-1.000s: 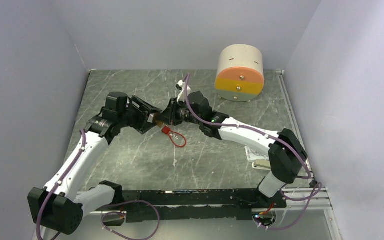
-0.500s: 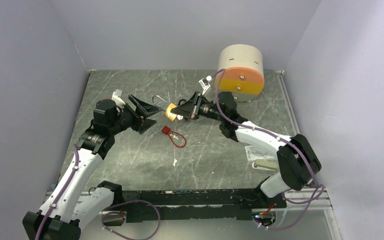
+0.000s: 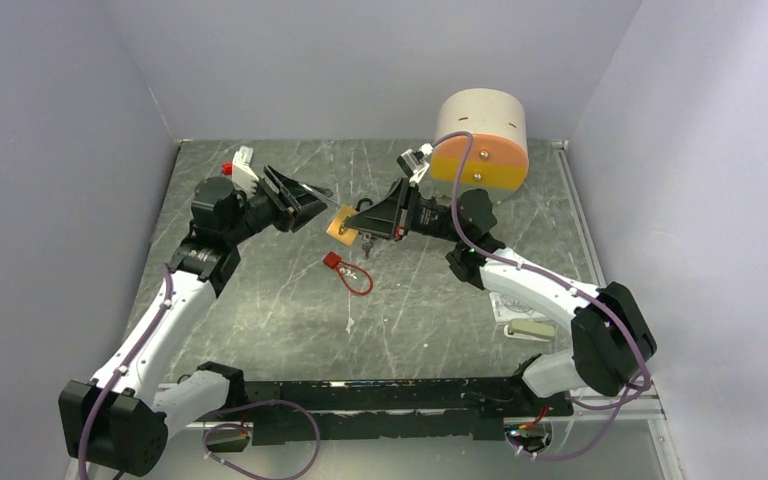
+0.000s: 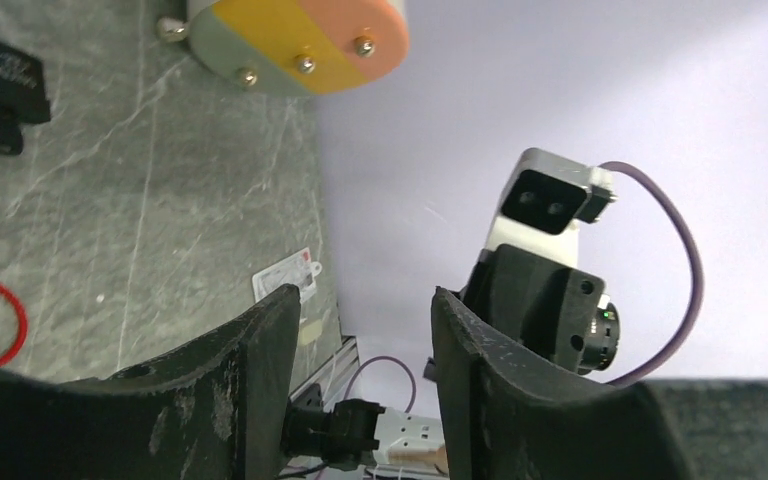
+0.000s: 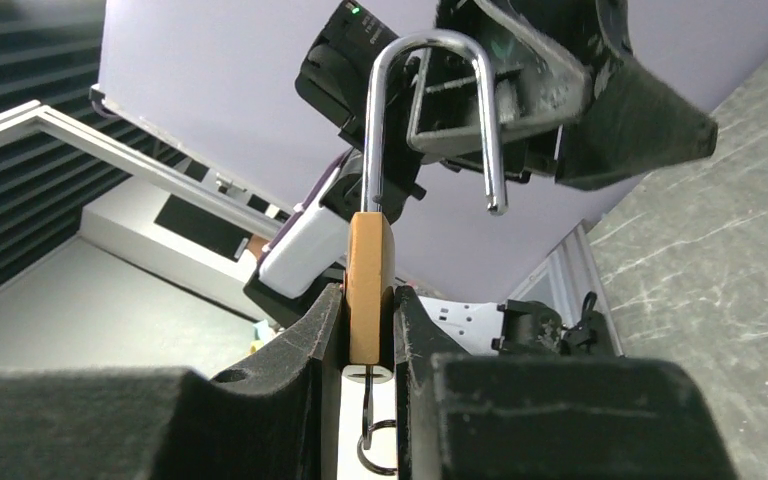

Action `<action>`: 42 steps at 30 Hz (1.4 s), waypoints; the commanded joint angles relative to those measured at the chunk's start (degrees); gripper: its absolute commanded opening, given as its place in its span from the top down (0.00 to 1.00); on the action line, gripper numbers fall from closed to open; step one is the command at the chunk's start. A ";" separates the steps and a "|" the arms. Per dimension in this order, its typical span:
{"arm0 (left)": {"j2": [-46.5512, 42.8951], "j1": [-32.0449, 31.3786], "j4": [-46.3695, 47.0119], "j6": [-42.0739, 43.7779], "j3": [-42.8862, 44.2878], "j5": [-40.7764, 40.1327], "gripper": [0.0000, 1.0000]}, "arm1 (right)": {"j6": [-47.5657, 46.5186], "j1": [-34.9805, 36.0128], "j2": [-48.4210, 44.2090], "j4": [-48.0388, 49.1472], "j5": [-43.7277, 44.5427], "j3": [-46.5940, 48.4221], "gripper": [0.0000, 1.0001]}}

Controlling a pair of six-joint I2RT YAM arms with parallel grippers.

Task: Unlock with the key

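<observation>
Two arms meet in the air above the middle of the stone surface (image 3: 260,300). On the left, the left tool (image 4: 362,295) has its fingers spread with nothing between them. It sits just beside the silver shackle (image 5: 430,40), maybe so it can grab that loop or stay out of the way. Next comes the brass padlock (image 5: 370,280), held up high, well off the surface. One leg of the shackle hangs free outside the body, so I think the lock is already open. The right tool (image 5: 368,300) is pinching the padlock by its two flat sides. That grip leaves the shackle free on top and the key (image 3: 365,243) free to dangle from the bottom. A red tag (image 3: 332,261) lies on the surface just under them. Far to the right, by the back wall, stands a round drum (image 3: 480,140) with an orange and yellow face.
</observation>
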 commanded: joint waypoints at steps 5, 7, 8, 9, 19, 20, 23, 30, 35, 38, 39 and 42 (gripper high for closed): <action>2.59 0.31 13.50 -2.31 1.76 2.75 0.45 | 6.33 1.34 -0.04 8.19 1.85 1.72 1.00; 3.64 0.27 14.27 -3.00 1.84 2.82 0.45 | 6.97 1.44 1.21 7.69 2.04 2.13 1.00; 4.25 0.26 14.15 -3.07 2.09 2.93 0.45 | 7.43 1.40 1.80 8.27 1.94 2.23 1.00; 5.00 0.26 13.56 -2.86 2.65 3.16 0.45 | 8.10 1.40 2.51 8.82 1.67 2.40 1.00; 6.90 0.26 -11.92 10.55 7.31 -3.21 0.35 | 14.14 -2.74 4.94 13.25 3.94 -3.24 1.00; 6.96 0.33 -15.98 12.77 6.88 -4.54 0.33 | 14.03 -3.85 4.26 12.82 4.53 -4.60 1.00; 7.39 0.26 -23.19 16.01 4.75 -6.75 0.26 | 12.57 -8.15 1.75 8.82 6.35 -8.69 1.00; 6.61 0.26 -30.81 19.51 0.84 -7.81 0.17 | 0.11 -18.81 -8.36 -18.12 13.22 -16.94 1.00; 5.72 0.27 -30.09 18.19 -1.08 -8.99 0.15 | -15.68 -24.25 -12.02 -35.53 21.72 -16.67 1.00; 7.20 0.26 -29.94 18.12 -0.99 -8.27 0.15 | -20.82 -26.18 -11.12 -38.28 24.76 -16.53 1.00; 7.81 0.26 -30.05 18.14 -0.77 -7.97 0.15 | -21.72 -27.05 -10.37 -38.22 25.12 -16.71 1.00; 9.57 0.26 -30.22 18.31 -0.11 -7.28 0.14 | -22.39 -28.38 -6.84 -36.37 25.04 -17.01 1.00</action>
